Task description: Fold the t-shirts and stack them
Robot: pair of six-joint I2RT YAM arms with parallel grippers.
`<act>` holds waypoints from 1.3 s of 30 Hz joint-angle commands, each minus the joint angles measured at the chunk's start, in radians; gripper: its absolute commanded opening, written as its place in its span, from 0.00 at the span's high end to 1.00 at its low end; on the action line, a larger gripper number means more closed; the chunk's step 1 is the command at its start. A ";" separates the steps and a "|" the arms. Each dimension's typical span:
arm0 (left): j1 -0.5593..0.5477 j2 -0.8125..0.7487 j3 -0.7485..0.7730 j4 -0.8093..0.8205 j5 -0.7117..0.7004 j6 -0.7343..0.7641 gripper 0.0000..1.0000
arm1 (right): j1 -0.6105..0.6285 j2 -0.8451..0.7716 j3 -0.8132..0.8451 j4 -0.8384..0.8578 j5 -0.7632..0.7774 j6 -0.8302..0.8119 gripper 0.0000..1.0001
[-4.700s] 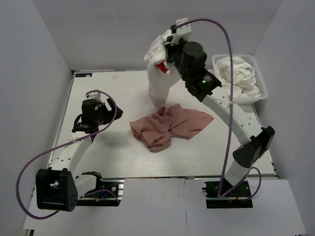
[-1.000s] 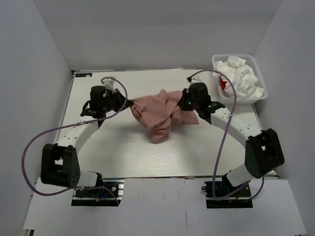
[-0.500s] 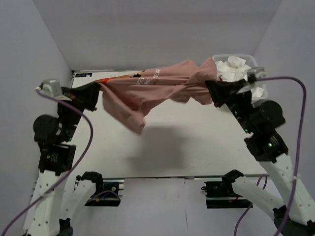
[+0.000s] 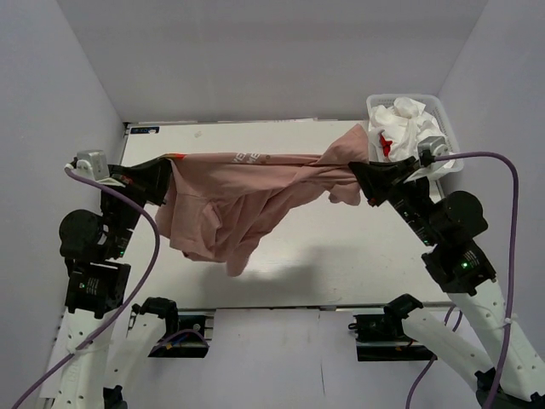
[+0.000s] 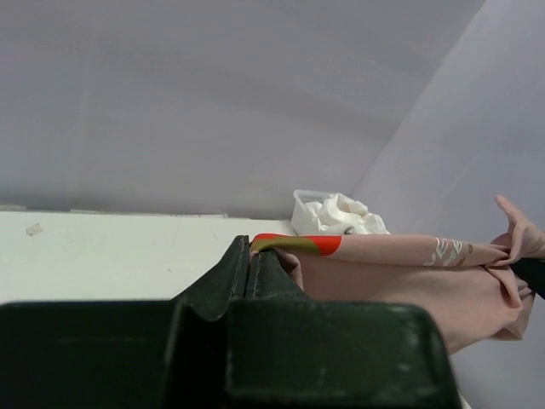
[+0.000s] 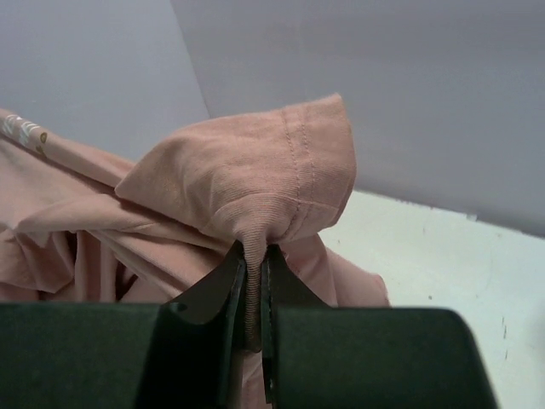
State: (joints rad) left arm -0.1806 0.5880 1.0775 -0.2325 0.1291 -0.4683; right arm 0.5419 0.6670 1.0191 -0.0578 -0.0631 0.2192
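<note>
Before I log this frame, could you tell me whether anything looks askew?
The dusty-pink cloth t-shirt, strung between the left claw and right claw, hangs twisted and bunched, sagging lower toward the left rather than spreading flat.

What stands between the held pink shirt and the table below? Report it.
Nothing visible. The pink t-shirt hangs stretched between the left gripper and right gripper over the table; the basket sits aside at the far right corner.
</note>
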 commanded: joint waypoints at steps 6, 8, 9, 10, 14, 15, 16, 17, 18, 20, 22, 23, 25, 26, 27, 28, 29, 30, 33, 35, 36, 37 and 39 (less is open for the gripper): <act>0.024 0.202 -0.204 0.098 0.006 -0.047 0.92 | -0.030 0.169 -0.154 -0.080 0.432 0.173 1.00; 0.024 0.297 -0.283 0.142 0.006 -0.047 0.86 | -0.042 0.307 -0.185 -0.092 0.463 0.233 1.00; 0.024 0.406 -0.304 0.156 0.016 -0.038 0.70 | -0.045 0.345 -0.209 -0.082 0.464 0.247 1.00; 0.038 0.462 -0.320 0.156 0.017 -0.038 0.58 | -0.062 0.456 -0.220 -0.073 0.462 0.252 1.00; 0.038 0.691 -0.252 0.069 -0.006 -0.018 0.15 | -0.089 0.667 -0.121 -0.155 0.470 0.255 0.72; 0.038 0.711 -0.234 0.052 -0.006 -0.018 0.03 | -0.094 0.724 -0.097 -0.183 0.491 0.281 0.58; 0.038 0.711 -0.223 0.052 0.004 -0.018 0.00 | -0.099 0.759 -0.050 -0.204 0.506 0.289 0.43; 0.029 0.701 -0.223 0.051 0.004 -0.018 0.00 | -0.099 0.778 -0.024 -0.235 0.520 0.292 0.24; 0.020 0.679 -0.237 0.051 -0.011 -0.018 0.00 | -0.100 0.778 -0.016 -0.244 0.520 0.295 0.15; 0.020 0.618 -0.315 0.051 -0.029 -0.032 0.00 | -0.097 0.752 -0.037 -0.235 0.506 0.302 0.10; 0.020 0.521 -0.410 0.042 -0.054 -0.050 0.00 | -0.099 0.729 -0.075 -0.215 0.491 0.316 0.10; 0.020 0.492 -0.439 0.042 -0.054 -0.059 0.00 | -0.099 0.688 -0.108 -0.209 0.484 0.319 0.10; 0.020 0.431 -0.509 0.085 -0.027 -0.059 0.00 | -0.097 0.649 -0.152 -0.191 0.458 0.331 0.10; 0.020 0.431 -0.528 0.102 -0.013 -0.059 0.00 | -0.099 0.626 -0.175 -0.192 0.456 0.338 0.10; 0.020 0.431 -0.551 0.114 0.000 -0.069 0.00 | -0.096 0.616 -0.188 -0.194 0.451 0.341 0.10; 0.020 0.447 -0.551 0.125 0.000 -0.069 0.00 | -0.097 0.596 -0.221 -0.195 0.451 0.345 0.10; 0.020 0.467 -0.551 0.125 0.000 -0.081 0.00 | -0.096 0.588 -0.232 -0.203 0.450 0.354 0.10; 0.020 0.492 -0.541 0.125 0.009 -0.081 0.00 | -0.097 0.565 -0.243 -0.209 0.453 0.356 0.10; 0.020 0.585 -0.499 0.136 0.009 -0.092 0.00 | -0.099 0.539 -0.292 -0.214 0.421 0.353 0.10; 0.029 0.619 -0.489 0.179 0.009 -0.092 0.00 | -0.096 0.527 -0.329 -0.206 0.392 0.344 0.10; 0.029 0.650 -0.488 0.194 0.018 -0.102 0.00 | -0.095 0.507 -0.339 -0.208 0.390 0.339 0.10; 0.029 0.665 -0.488 0.209 0.027 -0.102 0.00 | -0.097 0.502 -0.368 -0.209 0.387 0.339 0.10; 0.029 0.696 -0.488 0.257 0.039 -0.113 0.00 | -0.097 0.484 -0.381 -0.197 0.373 0.335 0.10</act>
State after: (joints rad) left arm -0.1570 1.2705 0.5510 -0.0677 0.1345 -0.5602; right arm 0.4454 1.1877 0.6540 -0.2722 0.3355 0.5503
